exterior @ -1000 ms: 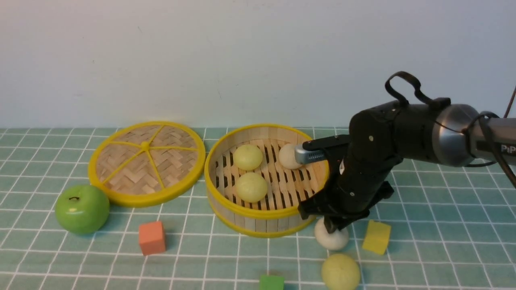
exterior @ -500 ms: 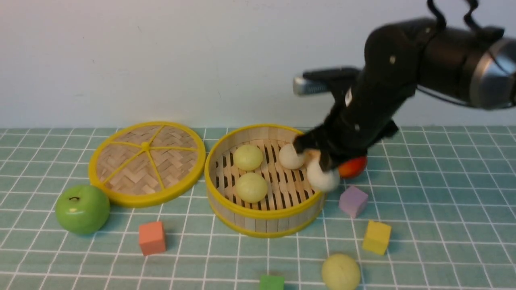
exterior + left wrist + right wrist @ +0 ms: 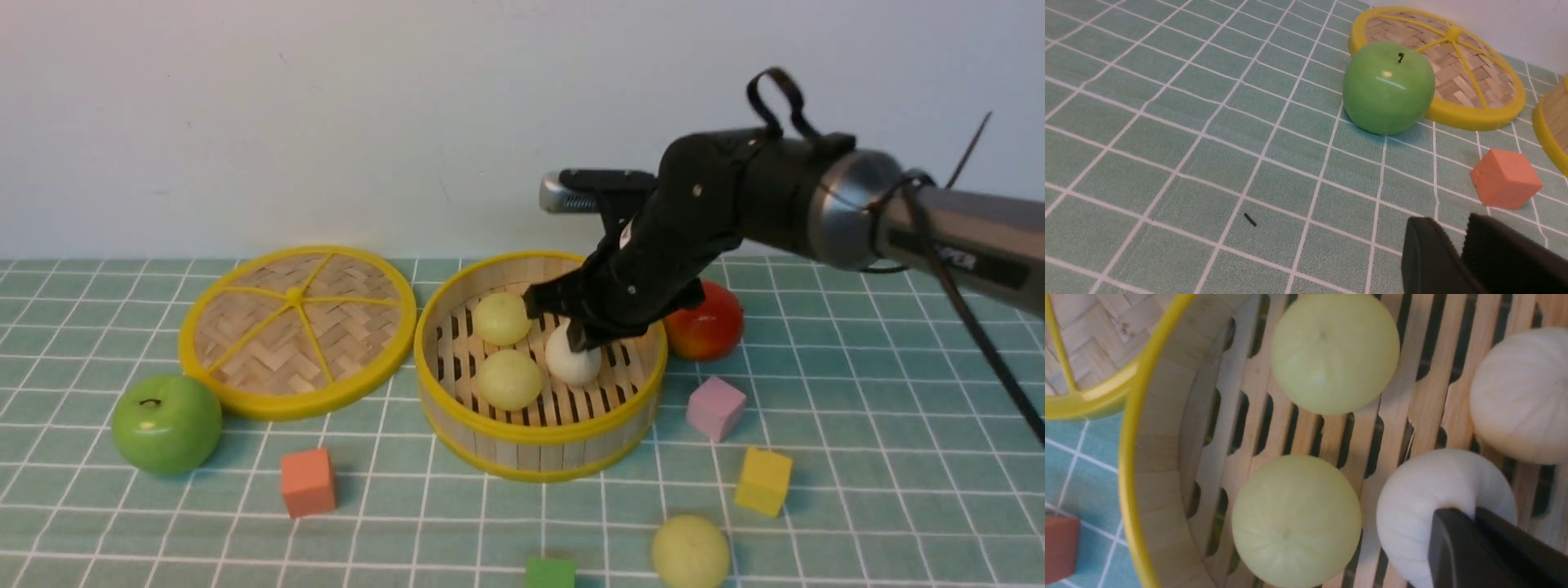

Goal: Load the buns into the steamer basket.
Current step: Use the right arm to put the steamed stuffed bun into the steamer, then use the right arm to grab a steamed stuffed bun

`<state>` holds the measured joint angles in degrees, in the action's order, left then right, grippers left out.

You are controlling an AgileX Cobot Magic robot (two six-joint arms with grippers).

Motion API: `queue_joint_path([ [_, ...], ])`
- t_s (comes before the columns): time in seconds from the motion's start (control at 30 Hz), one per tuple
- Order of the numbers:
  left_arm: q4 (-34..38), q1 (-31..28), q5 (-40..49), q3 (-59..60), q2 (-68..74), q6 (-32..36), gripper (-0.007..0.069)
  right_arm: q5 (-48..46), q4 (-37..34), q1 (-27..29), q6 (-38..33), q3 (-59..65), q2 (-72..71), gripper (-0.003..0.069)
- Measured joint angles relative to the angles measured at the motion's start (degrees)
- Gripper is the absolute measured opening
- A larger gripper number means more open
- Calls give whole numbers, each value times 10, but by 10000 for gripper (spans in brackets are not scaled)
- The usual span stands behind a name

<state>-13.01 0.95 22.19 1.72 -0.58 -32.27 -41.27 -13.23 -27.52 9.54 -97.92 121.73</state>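
Note:
The steamer basket (image 3: 457,408) stands at the table's middle. Two pale yellow-green buns (image 3: 501,318) (image 3: 509,379) lie on its slatted floor. My right gripper (image 3: 581,336) is inside the basket, shut on an off-white bun (image 3: 573,363) held low next to the nearer yellow-green one. The right wrist view shows this bun (image 3: 1429,506) pinched in the gripper (image 3: 1474,512), with a second off-white bun (image 3: 1523,396) lying beside it. A third yellow-green bun (image 3: 690,554) lies on the cloth at the front. My left gripper (image 3: 1457,234) is partly open and empty above the cloth.
The woven lid (image 3: 297,327) lies left of the basket, with a green apple (image 3: 166,423) in front of it. A red-orange fruit (image 3: 709,323) sits right of the basket. Orange (image 3: 308,482), pink (image 3: 715,407), yellow (image 3: 762,481) and green (image 3: 549,572) cubes lie around.
My right gripper lifted the off-white bun from the cloth in front of the basket, carried it over the right rim and lowered it into the basket.

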Motion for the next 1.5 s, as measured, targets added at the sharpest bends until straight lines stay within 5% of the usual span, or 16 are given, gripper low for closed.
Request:
queue_joint_path([
  [0.33,0,0,0,0,0,0,164,2,-2,0,0,-1,5,102],
  [0.53,0,0,0,0,0,0,164,-66,47,0,-8,-1,-58,344],
  [0.63,0,0,0,0,0,0,164,-106,75,0,-9,5,-104,393],
  [0.77,0,0,0,0,0,0,164,-141,99,0,-9,56,-170,382],
  [1.03,0,0,0,0,0,0,164,-78,93,0,15,287,-282,237],
  [1.5,0,0,1,0,0,0,164,13,9,-10,1,382,-246,238],
])
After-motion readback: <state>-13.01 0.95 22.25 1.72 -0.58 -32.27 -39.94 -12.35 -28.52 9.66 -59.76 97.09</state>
